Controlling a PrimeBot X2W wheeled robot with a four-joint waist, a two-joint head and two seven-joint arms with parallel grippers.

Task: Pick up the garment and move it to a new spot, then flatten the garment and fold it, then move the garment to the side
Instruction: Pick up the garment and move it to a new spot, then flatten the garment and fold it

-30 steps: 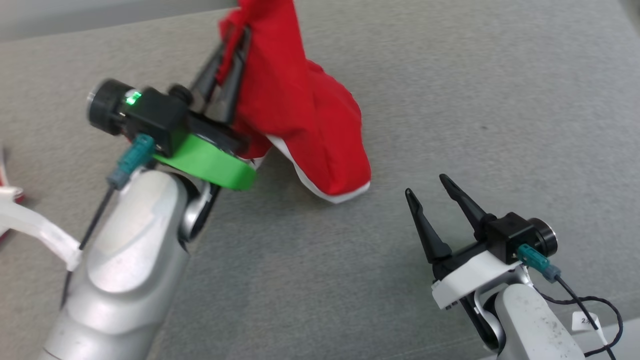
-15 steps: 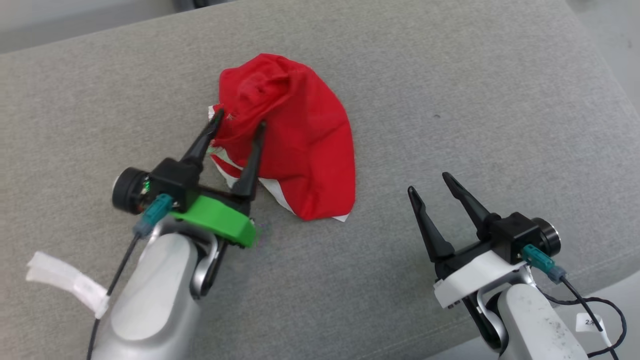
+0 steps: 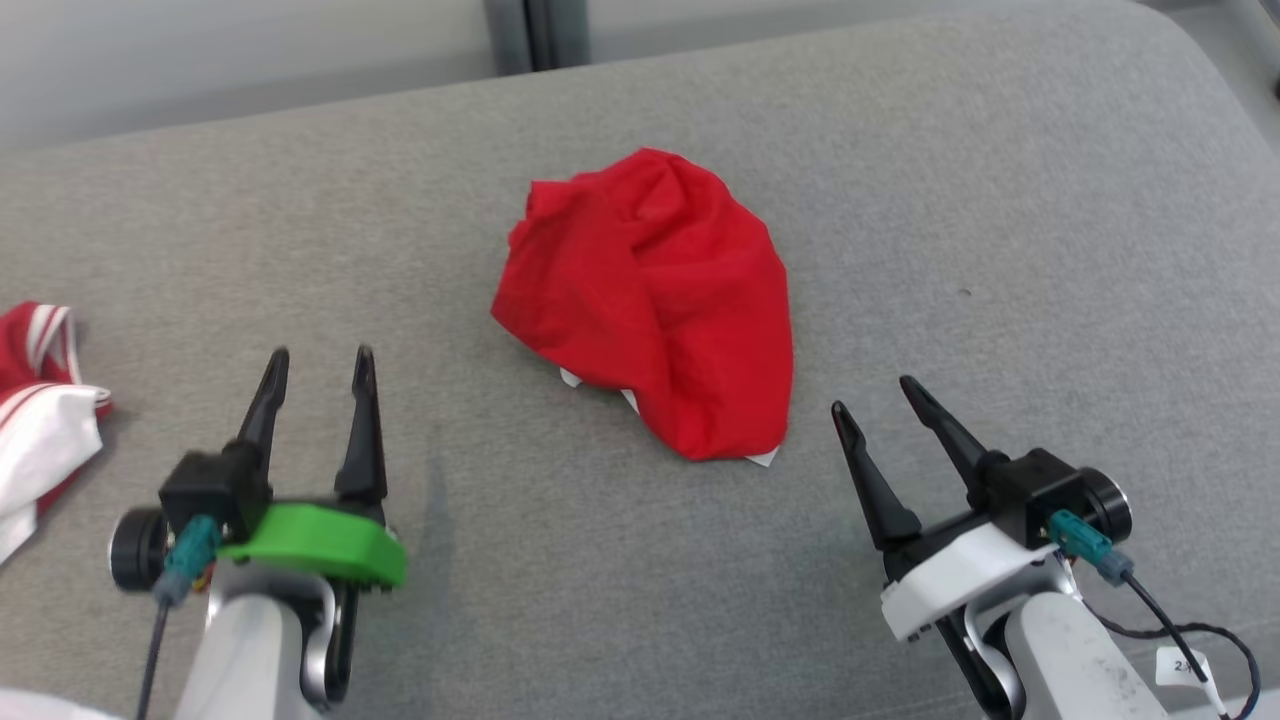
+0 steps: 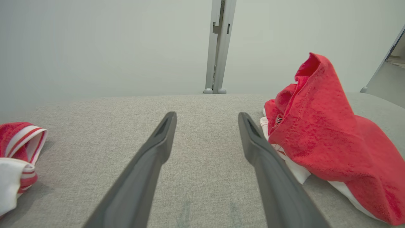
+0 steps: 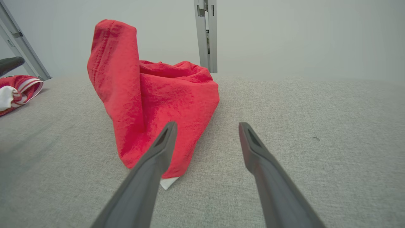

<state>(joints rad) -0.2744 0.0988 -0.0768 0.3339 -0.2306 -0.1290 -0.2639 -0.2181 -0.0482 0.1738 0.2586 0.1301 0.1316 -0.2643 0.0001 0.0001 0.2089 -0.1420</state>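
Garment: a red garment (image 3: 650, 300) lies crumpled in a heap on the grey upholstered surface (image 3: 1000, 200), about mid-scene. Slivers of white trim show at its near edge. In the right wrist view one fold stands upright at the left of the heap, and the rest slumps to the right of it.

Left gripper (image 3: 321, 354): released and empty, fingers spread, at near left. It is well apart from the garment, which lies to its right and farther off. In the left wrist view the surface between the fingers is bare, and the heap sits just right of the right finger.

Change from 1.0 s ago: the left gripper was then clenched on the garment, which hung lifted with its lower end on the surface. At 0.5 s ago the fingers were already parted at the garment's left edge, and the heap was down on the surface. Now the gripper has pulled back to the near left, clear of the cloth. The head camera has also shifted between frames.

Right gripper (image 3: 873, 395): open with nothing between the fingers, at near right, as in both earlier frames. It sits near the garment's near-right corner, not touching it.

A red-and-white garment (image 3: 40, 400) lies bunched at the far-left edge of the surface.
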